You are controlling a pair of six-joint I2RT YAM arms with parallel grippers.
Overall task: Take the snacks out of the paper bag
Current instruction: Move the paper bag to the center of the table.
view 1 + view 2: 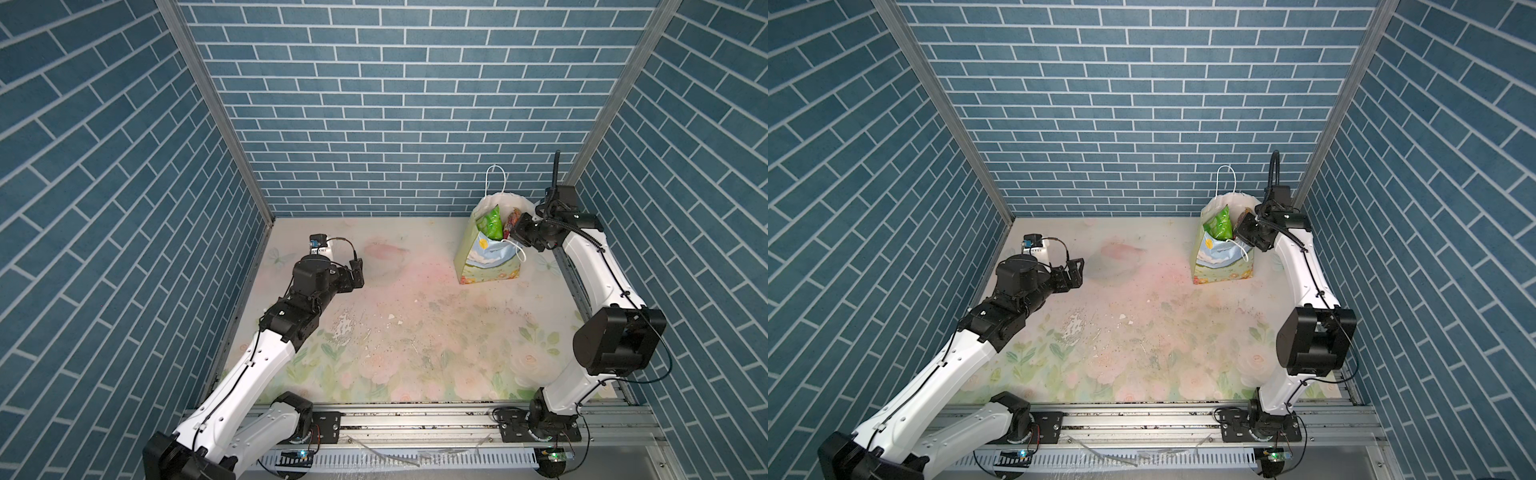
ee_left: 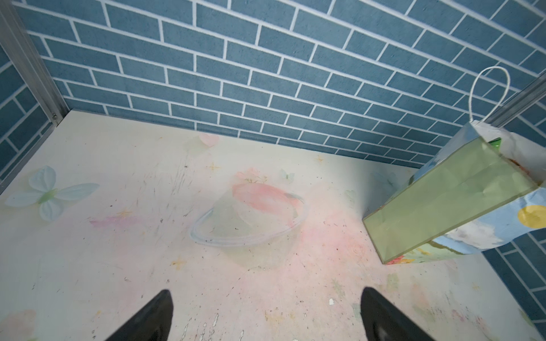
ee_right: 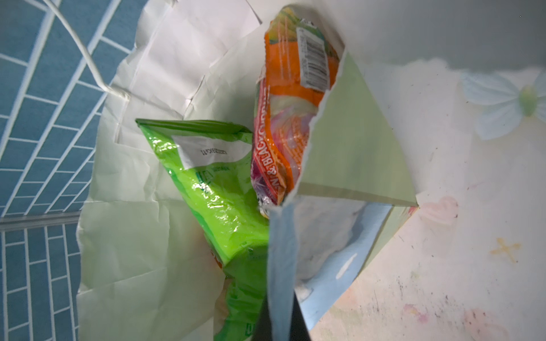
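While every snack you can see sits inside the paper bag (image 1: 490,257), which stands at the far right corner of the desk (image 1: 415,332), you have to reckon with the container first.

**Paper bag.** Thin, creased paper with a white inside, a pale-green side panel (image 3: 354,133), a blue printed front, a torn rim and a white cord handle (image 3: 118,94). You should expect it to be light, floppy at the mouth and easy to tip or tear further.

**Green chip bag (image 3: 215,189).** Glossy foil, puffed up, with its top seal poking above the rim. It is probably very light, slippery and crushable. Take it by the flat crimped seal, not the belly.

**Orange candy pack (image 3: 292,88).** Crinkly film with a barcode label, pressed against the side wall beside the tear. It looks lumpy and soft, so pinch its upper end.

**Right end effector (image 3: 280,319).** Closed on the bag's torn front rim, with the paper running between the fingers.

**Left end effector (image 2: 266,313).** Fully spread and empty, over the desk's left side and well apart from the bag.
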